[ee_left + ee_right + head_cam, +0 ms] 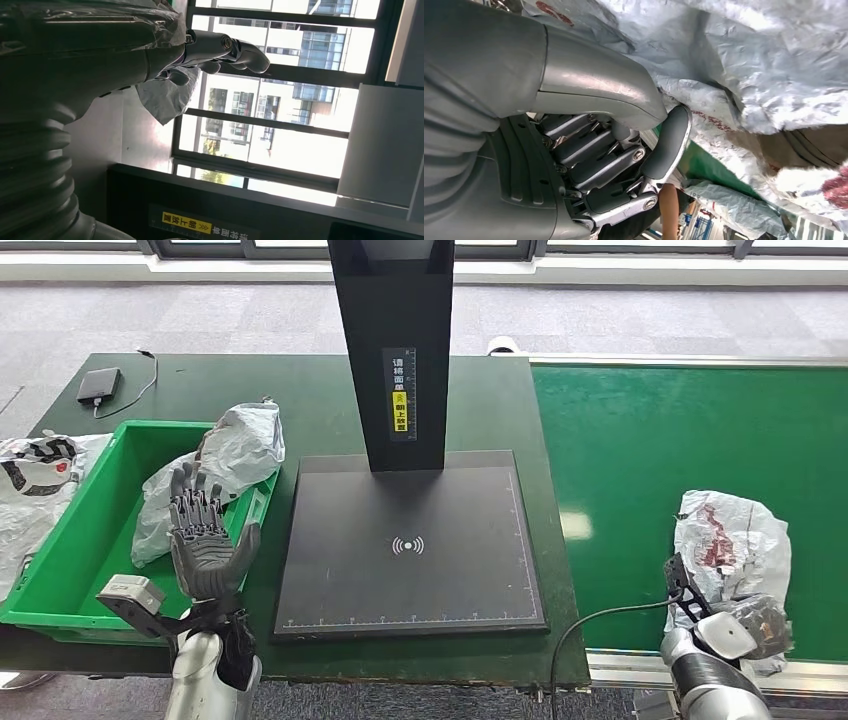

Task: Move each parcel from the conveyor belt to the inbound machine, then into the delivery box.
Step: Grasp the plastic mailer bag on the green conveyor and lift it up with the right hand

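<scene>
While lying crumpled on the green conveyor belt (650,440), close to its near edge, looks every bit a soft load: a grey-white plastic mailer parcel with red print (728,535), wrinkled all over, thin-skinned, probably light. Likely to sag and fold wherever gripped, and slick enough to slide out of a loose pinch. Best taken across a bunched fold or around the fuller middle, not by a flat corner, judging from the creases. Nothing visible suggests fragile contents, though what sits inside cannot be told.

Right hand (624,150) pressed up against the parcel's near side, thumb and dark fingers curled toward each other beneath the film; whether any plastic is actually caught between them cannot be told from the wrist view. From the head view, wrist and hand overlap the bag's lower edge.

Left hand (205,540) raised upright over the rim of the green plastic delivery box (60,580), fingers apart, holding nothing. Behind it, a second grey plastic mailer bag (235,450) draped over the box's far corner. Between box and belt, the flat black scanning plate of the inbound machine (410,540), bare, with its black upright column (395,340).
</scene>
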`<state>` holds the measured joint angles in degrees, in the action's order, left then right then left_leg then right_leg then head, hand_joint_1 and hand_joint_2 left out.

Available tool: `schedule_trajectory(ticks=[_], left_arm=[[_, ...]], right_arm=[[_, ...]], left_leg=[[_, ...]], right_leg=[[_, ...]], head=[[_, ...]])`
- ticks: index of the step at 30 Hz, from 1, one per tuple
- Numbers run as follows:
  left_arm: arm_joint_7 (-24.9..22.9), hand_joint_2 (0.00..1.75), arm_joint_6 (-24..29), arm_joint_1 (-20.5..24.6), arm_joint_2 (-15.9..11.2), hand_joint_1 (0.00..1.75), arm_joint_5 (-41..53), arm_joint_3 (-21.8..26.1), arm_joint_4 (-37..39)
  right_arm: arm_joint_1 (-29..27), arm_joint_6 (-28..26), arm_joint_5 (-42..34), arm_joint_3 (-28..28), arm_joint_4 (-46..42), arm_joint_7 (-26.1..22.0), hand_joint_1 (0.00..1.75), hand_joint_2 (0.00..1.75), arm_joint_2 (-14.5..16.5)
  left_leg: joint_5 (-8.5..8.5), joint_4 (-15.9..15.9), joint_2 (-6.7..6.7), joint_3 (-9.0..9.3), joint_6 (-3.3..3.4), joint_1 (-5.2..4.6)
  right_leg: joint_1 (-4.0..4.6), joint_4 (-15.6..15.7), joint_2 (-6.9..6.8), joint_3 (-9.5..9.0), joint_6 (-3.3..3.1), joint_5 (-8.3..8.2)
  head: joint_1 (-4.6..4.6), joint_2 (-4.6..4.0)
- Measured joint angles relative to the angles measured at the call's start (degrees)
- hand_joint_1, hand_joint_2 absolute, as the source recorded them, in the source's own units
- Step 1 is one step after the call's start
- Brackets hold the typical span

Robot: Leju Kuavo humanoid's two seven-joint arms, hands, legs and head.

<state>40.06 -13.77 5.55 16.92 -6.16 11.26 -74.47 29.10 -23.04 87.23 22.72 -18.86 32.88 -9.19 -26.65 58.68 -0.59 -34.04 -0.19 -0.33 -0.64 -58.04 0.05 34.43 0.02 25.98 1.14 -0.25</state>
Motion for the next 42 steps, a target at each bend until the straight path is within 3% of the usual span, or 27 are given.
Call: schedule_trajectory(ticks=[3,7,13,18,21,25,29,33,38,42], left_arm=[[0.0,1.75,0.8,-0.1,0.0,0.0,0.2,0.1,0.0],[0.0,1.75,1.4,-0.1,0.0,0.0,-0.3,0.1,0.0],[0.0,1.75,1.5,-0.1,0.0,0.0,-0.6,0.1,0.0],[0.0,1.75,1.9,-0.1,0.0,0.0,-0.2,0.1,0.2],[0.0,1.75,2.0,0.0,0.0,0.0,-0.1,0.2,0.4],[0.0,1.75,2.0,0.0,0.0,0.0,0.1,0.3,0.7],[0.0,1.75,1.8,0.0,0.0,0.0,0.5,0.6,0.9],[0.0,1.75,1.7,-0.1,0.0,0.0,0.4,0.8,1.1],[0.0,1.75,1.7,-0.1,0.0,0.0,0.1,1.0,1.3],[0.0,1.75,1.8,-0.1,0.0,0.0,0.0,1.0,1.3]], right_arm=[[-0.5,-7.2,0.0,-1.4,-1.4,-1.7,1.75,1.75,0.6],[-2.5,-16.5,0.0,-5.5,-10.1,-8.3,1.75,1.75,3.1],[-4.4,-17.1,0.0,-9.7,-20.1,-10.3,1.75,1.75,6.2],[-6.6,-17.1,0.0,-10.6,-29.2,-16.5,1.75,1.75,9.2],[-7.6,-17.1,0.0,-12.8,-34.6,-16.7,1.75,1.75,10.8],[-8.2,-17.1,0.0,-15.0,-38.1,-15.6,0.0,1.75,11.6],[-6.7,-13.7,0.0,-16.3,-34.4,-8.2,0.0,1.75,11.4],[-4.3,-7.7,-0.1,-15.2,-24.2,0.0,0.0,1.75,8.0],[-3.7,-4.5,-0.2,-11.0,-14.1,0.0,0.0,1.75,3.0],[-3.6,-3.4,-0.2,-9.0,-9.9,-0.2,0.0,1.75,1.5]], left_leg=[[0.0,0.0,0.0,-0.01,0.0,0.0],[0.0,0.0,0.08,0.03,0.0,0.02],[0.02,0.0,-0.05,0.03,-0.02,0.06],[0.01,0.0,0.05,0.03,-0.02,0.05],[0.01,0.0,-0.01,0.03,-0.02,0.05],[0.01,0.0,0.02,0.03,-0.02,0.06],[0.02,0.0,0.06,0.07,-0.02,0.05],[0.03,0.0,-0.15,0.07,0.01,0.01],[-0.02,0.0,-0.26,0.01,0.05,-0.03],[-0.06,0.0,-0.18,0.01,0.07,-0.03]], right_leg=[[0.0,0.0,0.0,0.0,0.0,0.0],[0.02,0.0,0.06,0.01,0.0,0.0],[0.05,0.0,-0.07,-0.02,-0.01,0.01],[0.03,0.0,0.04,-0.01,-0.01,0.01],[0.04,0.0,0.0,0.01,-0.01,0.01],[0.04,0.0,0.02,0.01,-0.01,0.01],[0.03,0.0,0.05,0.01,-0.01,0.01],[0.01,0.0,-0.14,-0.06,0.0,0.01],[-0.03,0.0,-0.21,-0.06,0.01,0.02],[-0.02,0.0,-0.13,0.0,0.03,0.03]], head=[[0.01,0.0],[0.01,0.0],[0.01,0.0],[0.01,0.01],[0.0,0.01],[0.0,0.0],[0.0,0.01],[0.0,0.0],[0.01,-0.01],[0.01,0.0]])
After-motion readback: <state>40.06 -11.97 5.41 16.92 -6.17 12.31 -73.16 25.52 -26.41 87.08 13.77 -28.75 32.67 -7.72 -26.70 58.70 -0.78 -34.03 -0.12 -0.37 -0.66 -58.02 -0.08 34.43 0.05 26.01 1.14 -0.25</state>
